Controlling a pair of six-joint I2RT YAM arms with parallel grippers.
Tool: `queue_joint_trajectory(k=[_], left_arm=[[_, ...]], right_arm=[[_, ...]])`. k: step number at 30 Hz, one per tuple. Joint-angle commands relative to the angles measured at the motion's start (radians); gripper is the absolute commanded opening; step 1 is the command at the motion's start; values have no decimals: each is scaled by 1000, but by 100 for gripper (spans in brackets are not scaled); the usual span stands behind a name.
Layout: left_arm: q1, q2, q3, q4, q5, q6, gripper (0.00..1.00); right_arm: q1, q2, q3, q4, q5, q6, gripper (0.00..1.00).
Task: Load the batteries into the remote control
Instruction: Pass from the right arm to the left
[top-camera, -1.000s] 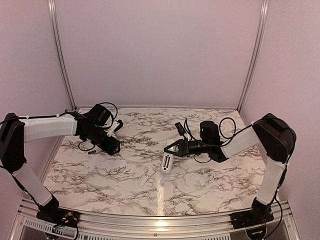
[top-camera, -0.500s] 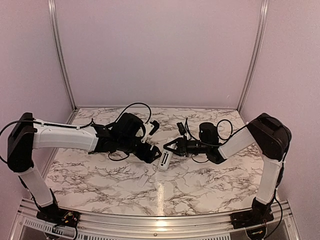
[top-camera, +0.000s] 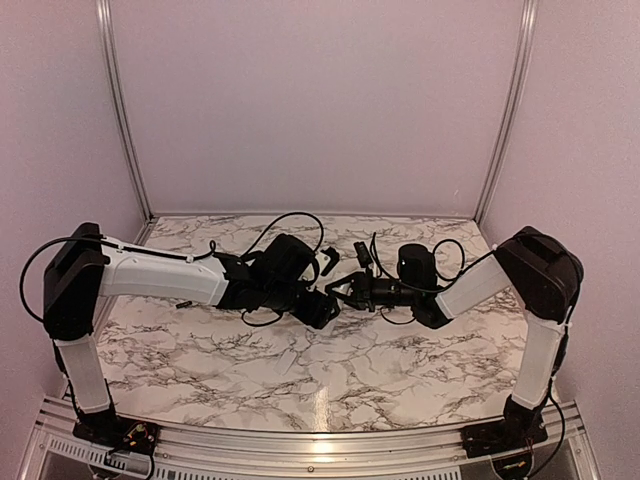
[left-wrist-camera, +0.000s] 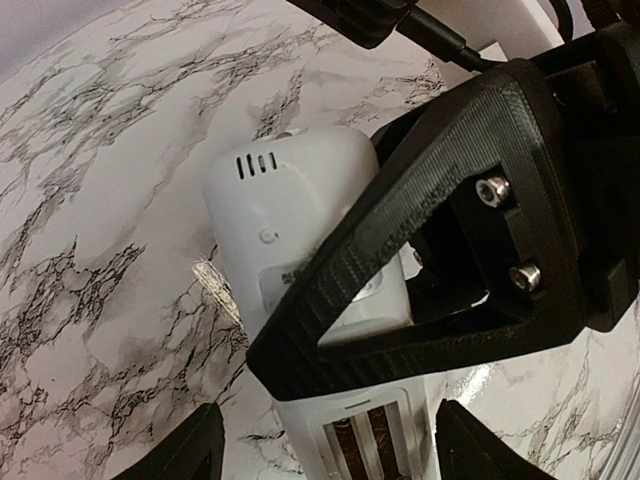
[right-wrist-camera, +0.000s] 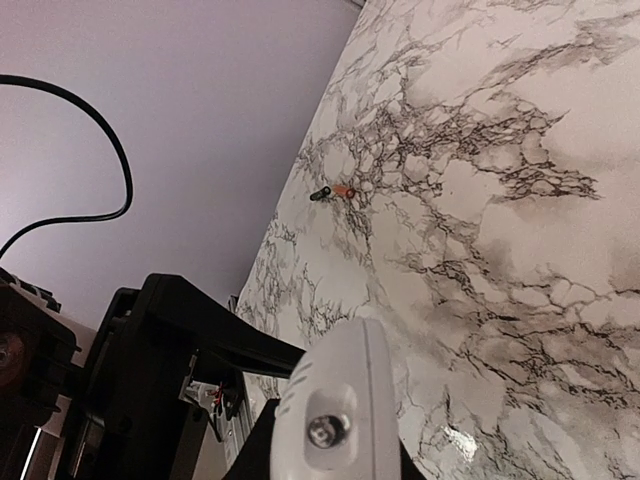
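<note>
At the middle of the table (top-camera: 400, 360), the right gripper (top-camera: 338, 292) clamps the remote (left-wrist-camera: 290, 210). The left gripper (left-wrist-camera: 330, 410) hangs beside it, jaws parted, empty. Two batteries lie near the left edge.

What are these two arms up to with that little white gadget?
The right end effector is clamped on a white remote control, whose battery slot is uncovered. The left end effector is open, its fingers either side of the slot end. Two batteries, one dark and one orange, lie loose farther off on the marble table. Whether anything sits in the slot yet is hard to tell.
</note>
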Motion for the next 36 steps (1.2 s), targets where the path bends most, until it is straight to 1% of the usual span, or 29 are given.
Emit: queue_joint_trajectory(k=[1, 3, 6, 9, 11, 13, 17, 20, 21, 22, 23, 24, 25, 27, 30, 32, 33, 36], left_arm=[[-3, 41, 35, -35, -38, -20, 75], [-1, 48, 47, -47, -40, -20, 74], [-1, 54, 49, -53, -46, -23, 69], [0, 51, 45, -56, -55, -21, 54], [1, 57, 48, -64, -53, -17, 51], [0, 64, 51, -72, -55, -17, 52], [2, 69, 53, -71, -60, -30, 65], [4, 75, 56, -71, -61, -40, 67], [5, 77, 57, -73, -58, -40, 66], [5, 78, 57, -73, -55, -41, 63], [6, 77, 58, -73, -54, -43, 56], [7, 77, 57, -73, -51, -39, 53], [7, 76, 57, -74, -51, -35, 46], [7, 68, 56, -79, -54, -19, 36], [10, 46, 45, -86, -59, 6, 29], [13, 28, 33, -85, -44, 37, 27], [13, 22, 29, -87, -44, 51, 26], [14, 2, 8, -93, -21, 112, 26]], right_arm=[[11, -31, 21, 48, 12, 24, 0], [13, -30, 18, 50, 13, 24, 0], [13, -33, 19, 49, 12, 25, 0], [13, -35, 16, 52, 5, 32, 0], [13, -35, 15, 62, 0, 44, 0], [13, -37, 14, 73, -4, 53, 0], [14, -49, 11, 73, 0, 54, 0], [12, -56, 7, 67, 5, 49, 0], [13, -57, 8, 58, 6, 42, 0], [13, -57, 8, 54, 7, 38, 0], [13, -56, 7, 54, 4, 38, 0], [13, -54, 8, 54, 1, 40, 0], [13, -53, 9, 55, -3, 41, 1], [12, -53, 9, 48, -13, 41, 7], [4, -61, 7, 22, -34, 28, 22], [-1, -67, 5, 6, -43, 19, 32], [-2, -70, 5, -3, -47, 14, 36], [-3, -77, 7, -36, -59, -4, 40]])
